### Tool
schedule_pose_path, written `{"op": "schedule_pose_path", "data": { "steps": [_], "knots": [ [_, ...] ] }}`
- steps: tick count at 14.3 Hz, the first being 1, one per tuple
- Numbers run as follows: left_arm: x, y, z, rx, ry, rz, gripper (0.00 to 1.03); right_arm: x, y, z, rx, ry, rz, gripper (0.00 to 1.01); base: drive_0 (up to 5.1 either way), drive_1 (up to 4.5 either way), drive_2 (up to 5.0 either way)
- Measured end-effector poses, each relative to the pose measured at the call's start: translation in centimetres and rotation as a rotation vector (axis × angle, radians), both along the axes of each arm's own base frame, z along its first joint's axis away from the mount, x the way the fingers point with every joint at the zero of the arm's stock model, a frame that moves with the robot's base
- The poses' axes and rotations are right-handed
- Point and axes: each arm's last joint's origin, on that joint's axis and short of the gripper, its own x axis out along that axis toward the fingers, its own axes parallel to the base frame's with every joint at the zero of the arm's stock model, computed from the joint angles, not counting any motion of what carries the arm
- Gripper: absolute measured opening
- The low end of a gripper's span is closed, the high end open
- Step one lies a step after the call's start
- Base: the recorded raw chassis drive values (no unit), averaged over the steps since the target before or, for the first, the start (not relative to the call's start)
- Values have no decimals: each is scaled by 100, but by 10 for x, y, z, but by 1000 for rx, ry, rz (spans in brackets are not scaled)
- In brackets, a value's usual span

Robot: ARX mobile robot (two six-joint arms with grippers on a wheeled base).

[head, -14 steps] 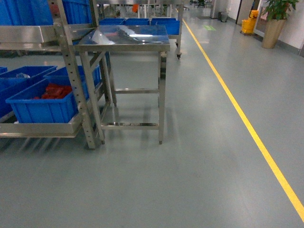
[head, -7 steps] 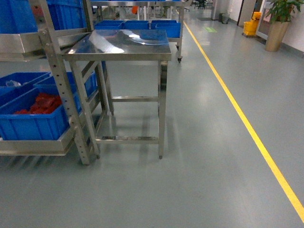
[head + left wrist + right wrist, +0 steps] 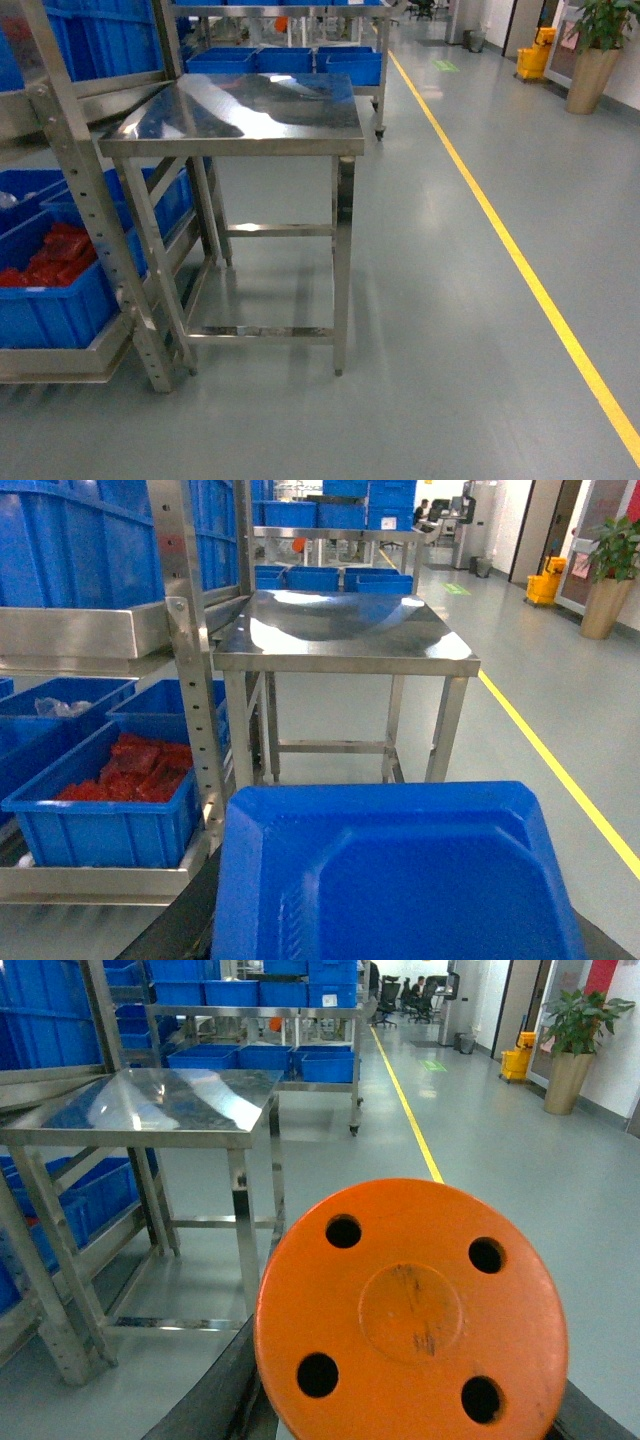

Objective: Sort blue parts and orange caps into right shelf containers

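Left wrist: blue part (image 3: 400, 880) | right wrist: orange cap (image 3: 410, 1310) | jaws hidden, grip unclear | no legible writing

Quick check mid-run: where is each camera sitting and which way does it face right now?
Head: high on the robot, slanting down at the steel table and yellow floor line; no arms show.
Left wrist: low, facing forward over a blue part; tool hidden.
Right wrist: low, facing forward over an orange cap; tool hidden.
All three share the table.
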Motion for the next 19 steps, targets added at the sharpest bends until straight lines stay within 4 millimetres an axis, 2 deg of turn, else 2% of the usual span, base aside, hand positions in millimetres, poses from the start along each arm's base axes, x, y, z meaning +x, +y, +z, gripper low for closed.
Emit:
{"op": "schedule_pose_path", "data": {
  "steps": [11,14,19],
  "knots": [
    [0,0,0,0,3,0,43,0,0,0,0,2,0,43,-4,430,-437],
    [0,0,0,0,2,1,43,0,0,0,0,0,0,43,2,45,-41],
    [0,0,0,0,3,0,43,0,0,0,0,1,-3,43,-470,110,373]
  ]
}}
